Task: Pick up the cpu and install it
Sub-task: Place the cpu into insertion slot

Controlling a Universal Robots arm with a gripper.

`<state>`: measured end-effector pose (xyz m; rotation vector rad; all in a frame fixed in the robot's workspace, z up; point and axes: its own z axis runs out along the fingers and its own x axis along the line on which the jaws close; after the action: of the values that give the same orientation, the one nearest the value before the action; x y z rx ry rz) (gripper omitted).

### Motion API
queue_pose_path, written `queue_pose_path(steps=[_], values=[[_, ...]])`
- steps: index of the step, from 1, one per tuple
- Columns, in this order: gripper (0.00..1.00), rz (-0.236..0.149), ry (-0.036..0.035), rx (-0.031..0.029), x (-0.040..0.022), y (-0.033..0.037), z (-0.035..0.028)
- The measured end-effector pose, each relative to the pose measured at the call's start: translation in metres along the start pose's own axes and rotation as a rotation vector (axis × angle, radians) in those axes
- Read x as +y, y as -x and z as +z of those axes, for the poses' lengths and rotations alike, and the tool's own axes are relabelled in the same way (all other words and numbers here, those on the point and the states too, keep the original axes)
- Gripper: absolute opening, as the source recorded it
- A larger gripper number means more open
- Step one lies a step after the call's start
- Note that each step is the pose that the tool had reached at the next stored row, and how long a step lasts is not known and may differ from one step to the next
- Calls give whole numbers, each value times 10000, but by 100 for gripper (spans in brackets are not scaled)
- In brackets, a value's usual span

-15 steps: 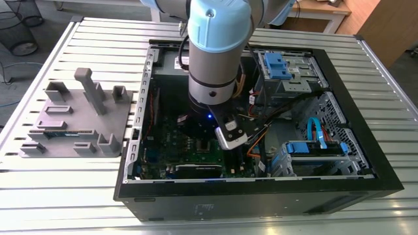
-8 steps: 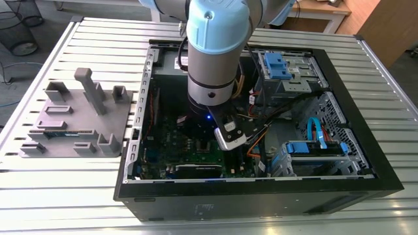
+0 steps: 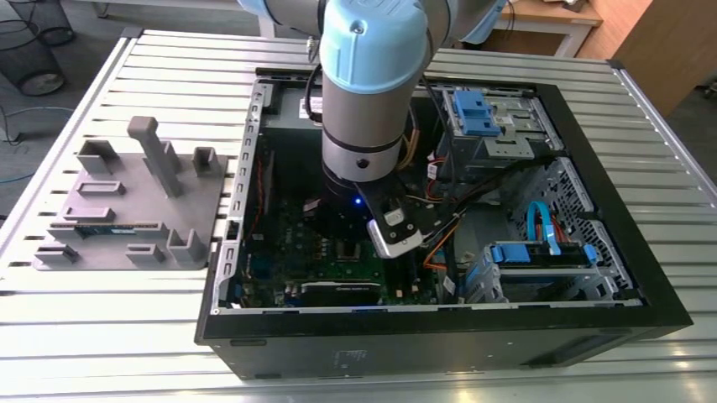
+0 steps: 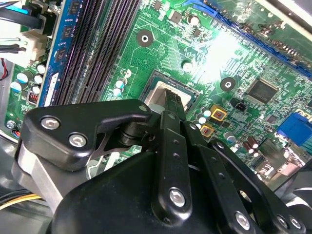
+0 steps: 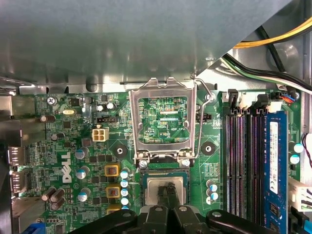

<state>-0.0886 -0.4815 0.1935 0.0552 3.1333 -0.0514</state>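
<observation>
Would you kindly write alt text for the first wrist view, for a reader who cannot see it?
The gripper is poised over the silver cpu sitting in the socket of a green motherboard. The socket's metal frame stands flipped open beside it.

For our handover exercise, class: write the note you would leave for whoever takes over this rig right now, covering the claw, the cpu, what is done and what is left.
The claw looks shut, with its tips over the middle of the cpu. Whether they touch it cannot be judged.
The cpu lies flat in the socket on the motherboard, inside the open computer case.
Done: the cpu has been picked up and placed in the socket.
Left: the socket's hold-down frame is flipped open, so the cpu is not yet clamped.
</observation>
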Motion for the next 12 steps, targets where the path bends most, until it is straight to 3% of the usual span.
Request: queue_pose_path(steps=[12], values=[[11,1,19,1,0,-1,0]])
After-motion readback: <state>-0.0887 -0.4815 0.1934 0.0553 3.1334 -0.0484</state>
